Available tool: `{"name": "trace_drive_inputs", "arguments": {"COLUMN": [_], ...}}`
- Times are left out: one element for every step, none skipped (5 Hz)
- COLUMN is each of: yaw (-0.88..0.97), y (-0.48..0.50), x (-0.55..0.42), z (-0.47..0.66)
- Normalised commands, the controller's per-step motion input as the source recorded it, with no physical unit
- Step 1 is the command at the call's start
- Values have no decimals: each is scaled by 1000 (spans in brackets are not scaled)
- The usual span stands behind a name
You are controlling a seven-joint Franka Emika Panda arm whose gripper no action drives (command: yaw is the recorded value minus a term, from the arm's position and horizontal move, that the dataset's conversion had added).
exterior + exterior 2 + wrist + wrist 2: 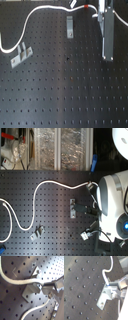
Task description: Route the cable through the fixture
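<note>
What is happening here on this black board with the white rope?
A Franka Panda arm's hand is working at the far side of a black perforated board. A white cable with a red band snakes across the board. In the first wrist view, the cable lies across a grey metal clip right at the fingertips. Two other clips have no cable in them.

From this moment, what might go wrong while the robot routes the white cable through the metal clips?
1. In the first wrist view, the thin white cable lies across the grey metal clip right by the gripper; a pull may drag it off rather than seat it.
2. In the first exterior view, the long slack loop runs near the second clip and might snag there.
</note>
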Motion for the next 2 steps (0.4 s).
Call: {"name": "trace_drive_inputs", "arguments": {"yaw": [0, 0], "y": [-166, -119], "x": [-159, -99], "z": [82, 62]}}
